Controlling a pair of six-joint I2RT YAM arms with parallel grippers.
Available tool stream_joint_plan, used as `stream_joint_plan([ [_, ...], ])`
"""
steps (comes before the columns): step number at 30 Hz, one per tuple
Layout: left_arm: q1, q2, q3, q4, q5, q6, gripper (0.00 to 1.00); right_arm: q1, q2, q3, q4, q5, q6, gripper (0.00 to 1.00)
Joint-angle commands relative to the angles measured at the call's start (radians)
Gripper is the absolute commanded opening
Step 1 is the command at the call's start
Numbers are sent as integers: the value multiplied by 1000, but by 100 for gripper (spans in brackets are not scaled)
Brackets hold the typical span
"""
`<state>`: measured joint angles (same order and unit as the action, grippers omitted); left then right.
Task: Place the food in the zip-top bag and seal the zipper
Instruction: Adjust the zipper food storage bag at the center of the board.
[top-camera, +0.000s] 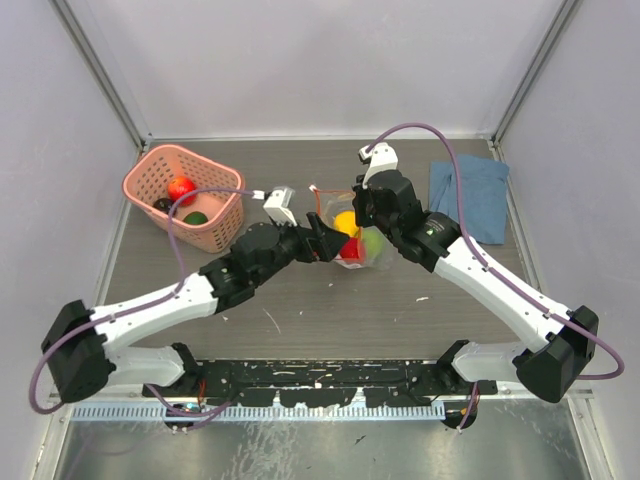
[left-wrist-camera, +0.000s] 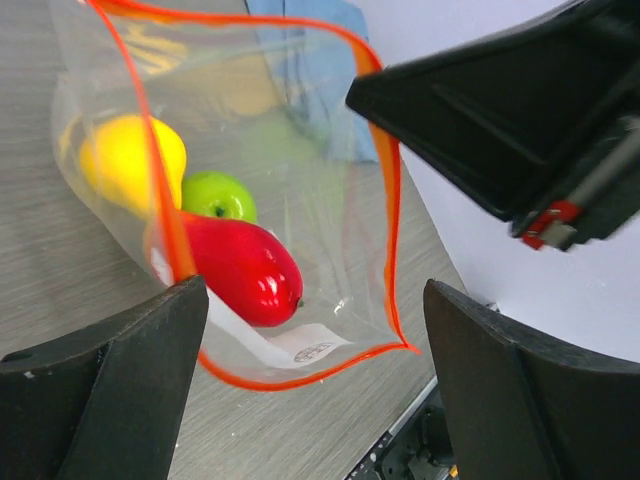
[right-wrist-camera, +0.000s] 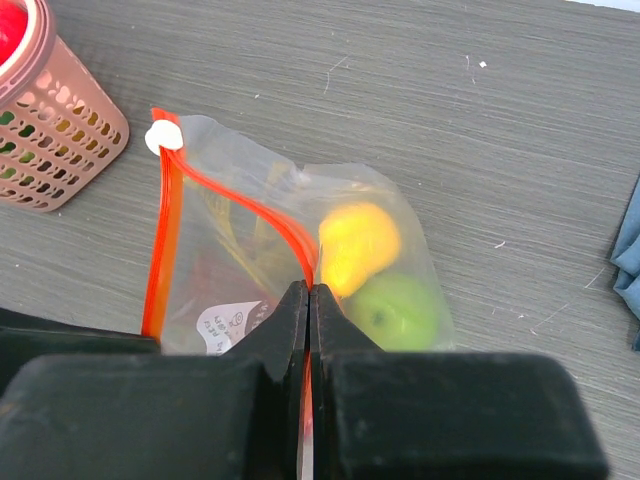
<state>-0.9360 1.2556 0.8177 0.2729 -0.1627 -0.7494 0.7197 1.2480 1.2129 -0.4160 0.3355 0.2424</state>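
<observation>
The table (top-camera: 330, 320) is grey with a fine wood grain and a few pale scuffs. Plain pale walls close it in on the left, far and right sides. A pink basket (top-camera: 150, 165) stands at the far left, holding a red fruit (top-camera: 181, 188), a green piece (top-camera: 196, 217) and a dark piece (top-camera: 163, 204). A folded blue cloth (top-camera: 470, 195) lies at the far right.

The bag (top-camera: 375, 250) sits in the middle of the table, between the basket and the cloth and apart from both. It is clear and crinkly, with a white printed label low on one side. An orange-red zipper (left-wrist-camera: 163, 205) runs around its mouth, which gapes wide, and a small white slider (right-wrist-camera: 163, 137) sits at the end nearer the basket. Inside lie a yellow fruit (left-wrist-camera: 130, 160), a green apple (left-wrist-camera: 220, 195) and a long red fruit (left-wrist-camera: 245, 270).

The right gripper (right-wrist-camera: 308, 300) is pinched closed on the zipper edge of the bag. The left gripper (left-wrist-camera: 315, 380) faces the open mouth with its jaws wide apart, gripping nothing.
</observation>
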Motion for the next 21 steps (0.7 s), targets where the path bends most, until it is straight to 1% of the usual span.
stream_joint_plan([
  [1,-2,-120,62,-146,-113,98,91,-1,-39,10,71,10,12,0],
  [4,-1,-149,94,-262,-172,143,89,-1,-38,11,71,9,12,0],
  [7,16,-148,119,-334,-171,154,88,0,-34,10,71,6,12,0],
  [8,22,-140,128,-349,-165,154,85,-1,-33,11,71,6,13,0],
  [11,39,-110,144,-368,-143,154,79,-1,-29,14,71,0,12,0],
  [15,53,-46,168,-350,-72,152,73,-2,-29,15,70,-7,12,0],
  [18,55,0,188,-326,-14,145,64,-1,-31,12,66,-8,12,0],
  [21,55,54,212,-320,18,141,51,-1,-30,10,65,-11,14,0],
])
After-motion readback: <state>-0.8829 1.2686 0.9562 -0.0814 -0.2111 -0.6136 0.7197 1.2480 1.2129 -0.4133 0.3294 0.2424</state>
